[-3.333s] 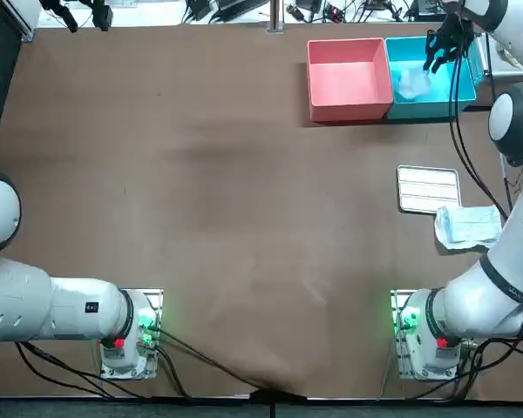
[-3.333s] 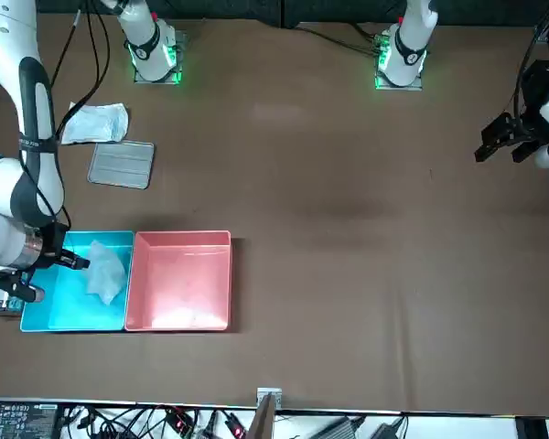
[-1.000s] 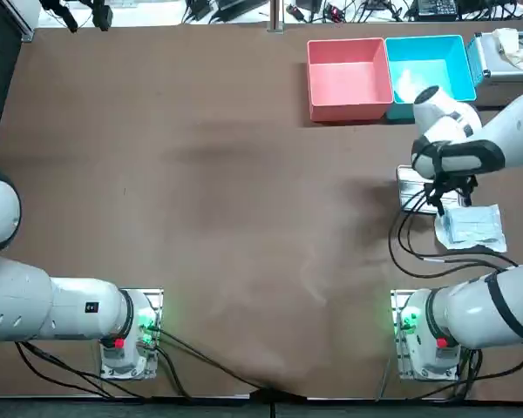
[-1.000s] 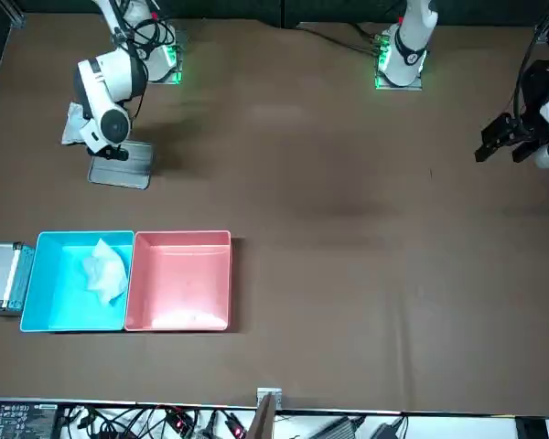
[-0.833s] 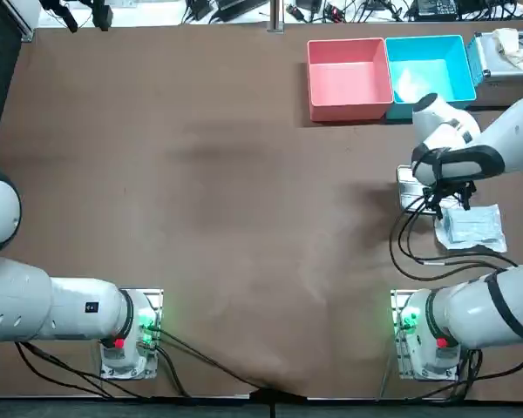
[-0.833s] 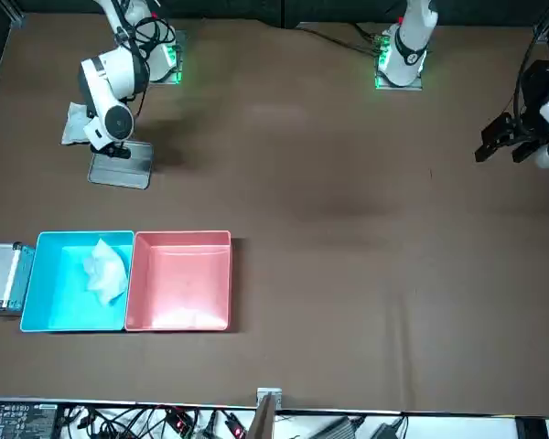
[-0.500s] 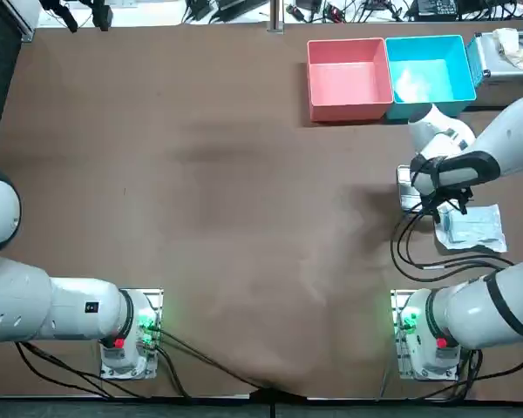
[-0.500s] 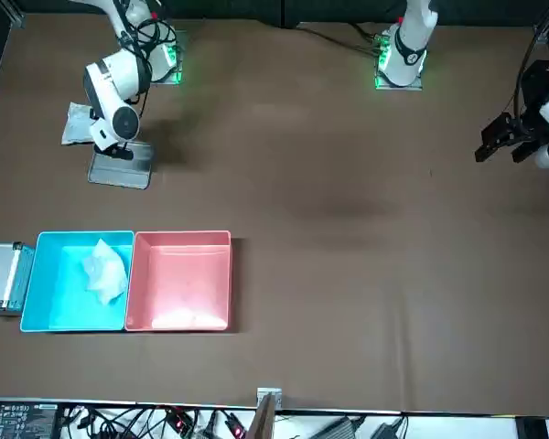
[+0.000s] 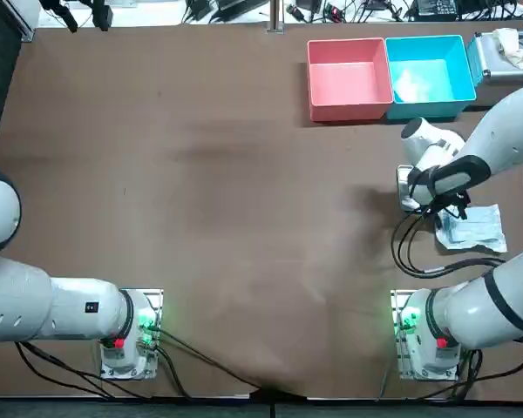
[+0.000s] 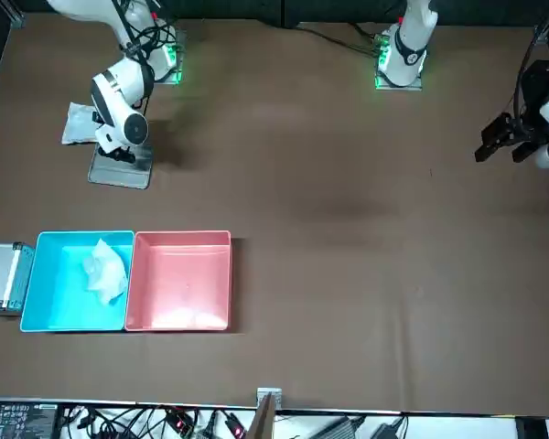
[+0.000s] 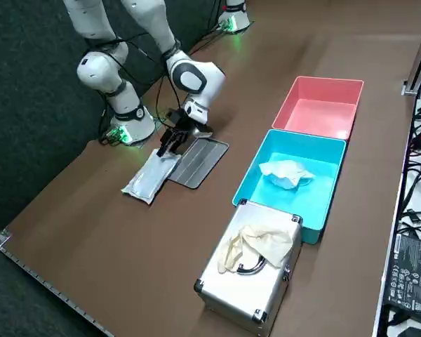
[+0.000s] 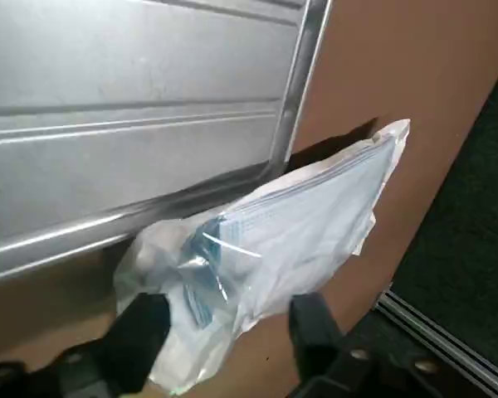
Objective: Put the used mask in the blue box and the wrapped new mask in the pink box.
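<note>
A pink box [image 9: 349,83] and blue box [image 9: 449,74] on brown table [image 9: 200,174]; black right gripper [image 12: 226,322] hovers over clear-wrapped pale-blue mask [image 12: 290,224] beside ribbed silver tray [image 12: 133,99].

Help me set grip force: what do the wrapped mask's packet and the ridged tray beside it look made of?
Wrapped mask: thin clear plastic film, glossy, crinkled, blue mask showing through. Ridged tray: probably brushed metal, grey with dull sheen and pressed ribs. Right tool, open, straddles the packet's end.

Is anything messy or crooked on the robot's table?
A little. The wrapped mask lies crooked beside the metal tray, its wrapper crinkled, and the right claw is open around its end. Crumpled pale gloves sit on top of the silver case. Nothing is spilled.
</note>
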### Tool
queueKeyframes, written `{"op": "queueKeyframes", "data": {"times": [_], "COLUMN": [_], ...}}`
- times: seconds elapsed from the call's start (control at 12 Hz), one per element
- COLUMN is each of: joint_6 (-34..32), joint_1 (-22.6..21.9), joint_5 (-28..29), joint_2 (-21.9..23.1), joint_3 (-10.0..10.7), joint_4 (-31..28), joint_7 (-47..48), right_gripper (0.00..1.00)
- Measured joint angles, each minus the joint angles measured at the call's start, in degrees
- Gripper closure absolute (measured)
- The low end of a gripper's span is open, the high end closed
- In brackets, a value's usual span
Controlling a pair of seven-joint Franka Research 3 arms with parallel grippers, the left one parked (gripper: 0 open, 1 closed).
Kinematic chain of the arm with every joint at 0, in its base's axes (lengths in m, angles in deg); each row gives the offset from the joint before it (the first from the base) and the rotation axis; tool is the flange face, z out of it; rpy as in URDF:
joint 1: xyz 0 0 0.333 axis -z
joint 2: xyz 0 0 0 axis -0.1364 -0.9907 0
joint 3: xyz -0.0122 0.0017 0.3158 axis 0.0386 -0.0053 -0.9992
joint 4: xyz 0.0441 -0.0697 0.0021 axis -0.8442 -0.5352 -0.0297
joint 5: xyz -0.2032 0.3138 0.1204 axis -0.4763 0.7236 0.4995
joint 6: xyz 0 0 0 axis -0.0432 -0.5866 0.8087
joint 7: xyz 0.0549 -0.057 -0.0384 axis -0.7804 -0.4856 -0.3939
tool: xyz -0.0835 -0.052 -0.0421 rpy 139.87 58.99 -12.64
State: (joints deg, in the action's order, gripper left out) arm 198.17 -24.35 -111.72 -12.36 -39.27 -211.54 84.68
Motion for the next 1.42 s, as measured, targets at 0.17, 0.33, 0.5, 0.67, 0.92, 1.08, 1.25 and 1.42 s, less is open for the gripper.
{"op": "queueKeyframes", "data": {"times": [0.17,0.33,0.5,0.67,0.92,1.08,1.25,1.42], "joint_6": [0.08,0.06,-0.13,-1.17,-6.59,-9.87,-13.18,-17.10], "joint_1": [0.02,0.03,0.04,0.04,0.01,-0.01,-0.05,-0.12], "joint_5": [-0.40,-0.48,-0.52,-0.55,-0.56,-0.15,3.16,8.31], "joint_2": [-0.91,-1.01,-1.01,-0.93,1.28,4.39,8.19,11.69], "joint_3": [0.01,0.02,0.04,0.04,0.01,-0.01,-0.04,-0.10], "joint_4": [0.01,0.01,0.09,0.57,2.65,4.12,6.48,10.26], "joint_7": [0.95,1.03,1.15,1.40,1.88,1.86,-0.33,-5.05], "right_gripper": [0.29,0.39,0.66,0.92,0.98,0.99,0.99,0.99]}}
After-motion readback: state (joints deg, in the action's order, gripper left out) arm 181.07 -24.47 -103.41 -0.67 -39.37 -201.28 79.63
